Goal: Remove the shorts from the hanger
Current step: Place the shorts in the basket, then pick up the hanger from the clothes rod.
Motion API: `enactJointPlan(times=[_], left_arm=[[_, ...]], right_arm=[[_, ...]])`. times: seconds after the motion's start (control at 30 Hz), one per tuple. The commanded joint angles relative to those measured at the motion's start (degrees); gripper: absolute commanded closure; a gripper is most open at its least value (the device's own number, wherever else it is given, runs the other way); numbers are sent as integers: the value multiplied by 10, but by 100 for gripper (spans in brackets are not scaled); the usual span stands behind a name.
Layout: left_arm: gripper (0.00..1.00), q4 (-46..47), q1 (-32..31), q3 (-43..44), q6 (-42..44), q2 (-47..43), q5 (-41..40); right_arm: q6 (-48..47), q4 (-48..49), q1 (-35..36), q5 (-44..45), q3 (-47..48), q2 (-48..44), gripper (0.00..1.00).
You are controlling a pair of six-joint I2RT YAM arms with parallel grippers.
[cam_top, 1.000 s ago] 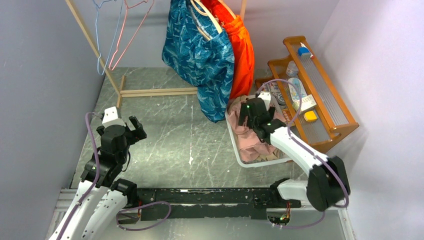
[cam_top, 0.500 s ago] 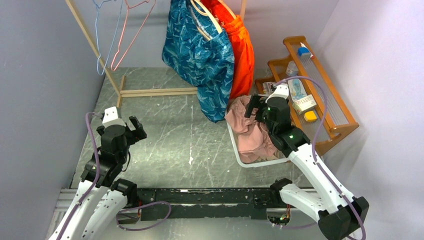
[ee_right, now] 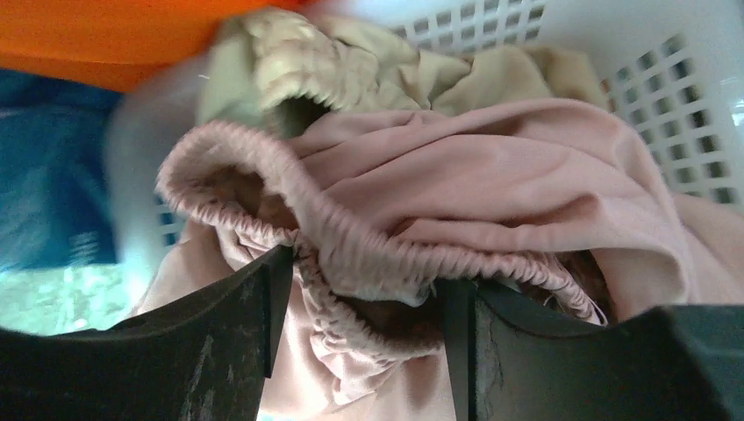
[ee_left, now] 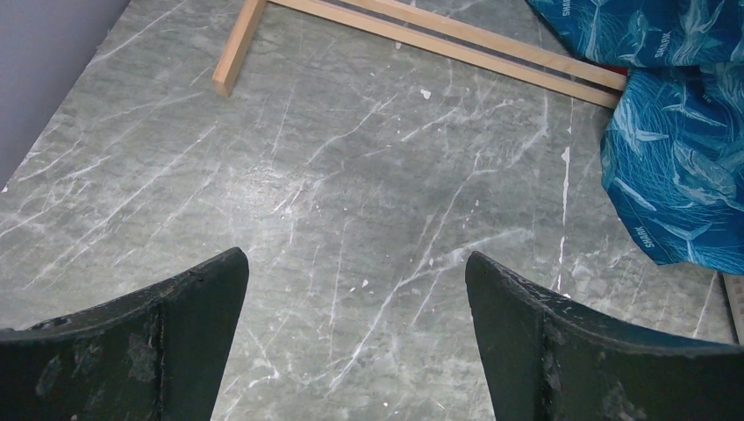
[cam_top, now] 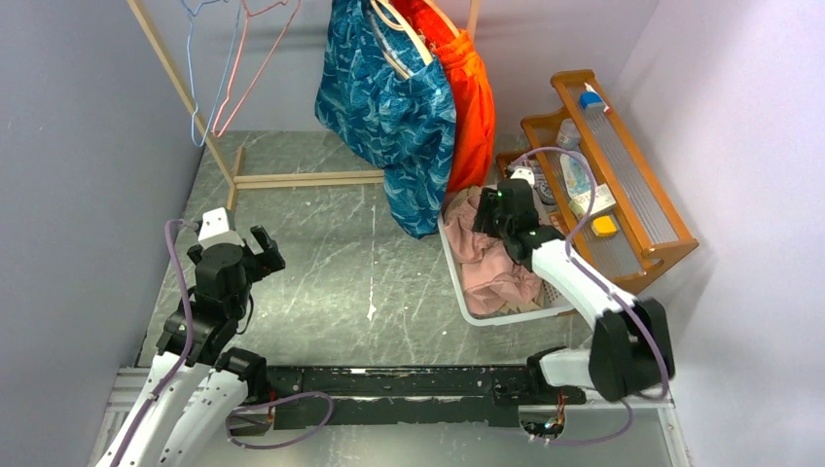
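Two hanging: blue shorts (cam_top: 389, 117), orange shorts (cam_top: 472, 107) | right pincer (ee_right: 368, 281) straddles pink shorts (ee_right: 491, 175)

It was a robot test cell dressed up as a laundry corner: plain lilac walls (cam_top: 78, 146) boxed in a marble-look tabletop (cam_top: 331, 263), and two robot arms (cam_top: 195, 331) were bolted to a black rail (cam_top: 389, 381) at its near edge. A wooden clothes rack (cam_top: 302, 179) with wire hangers (cam_top: 222, 125) and hanging shorts (cam_top: 389, 117), a white laundry basket (cam_top: 506, 317) and a wooden shelf (cam_top: 572, 78) of toiletries (cam_top: 578, 173) supplied the household props.
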Motion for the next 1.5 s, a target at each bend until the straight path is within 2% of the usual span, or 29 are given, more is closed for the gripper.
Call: enactJointPlan(times=[0.0, 0.2, 0.4, 0.6, 0.67, 0.73, 0.87, 0.97, 1.2, 1.27, 1.33, 1.4, 1.47], left_arm=[[3, 3, 5, 13, -8, -7, 7], [3, 3, 5, 8, -9, -27, 6], [3, 4, 5, 9, -6, -21, 11], [3, 4, 5, 9, -6, -22, 14], [3, 5, 5, 9, -6, -25, 14], [3, 5, 5, 8, -5, -27, 16], [2, 6, 5, 8, -4, -27, 19], [2, 3, 5, 9, -7, -22, 23], [0, 8, 5, 9, 0, -17, 42], [0, 9, 5, 10, 1, -9, 46], [1, 11, 5, 12, 4, 0, 48], [0, 10, 5, 16, 7, 12, 55], [0, 6, 5, 22, 8, 22, 60]], right_arm=[[20, 15, -17, -70, -15, 90, 36], [4, -1, -17, -36, -20, 48, 35], [-35, -73, -17, -42, 49, -57, 15], [-30, -92, -17, -43, 62, -139, 9], [-38, -92, -17, -71, 67, -158, 8], [-53, -84, -17, -143, 74, -176, 8], [-24, -20, -16, -302, 78, -206, 15], [-11, 12, 3, -371, 85, -200, 19], [-90, -26, 138, -267, 187, -151, 20], [-122, -70, 149, -195, 245, -120, 20], [-145, -94, 151, -80, 290, -93, 18], [-177, -88, 150, -47, 319, -74, 14], [-195, -83, 150, -57, 347, -46, 12]])
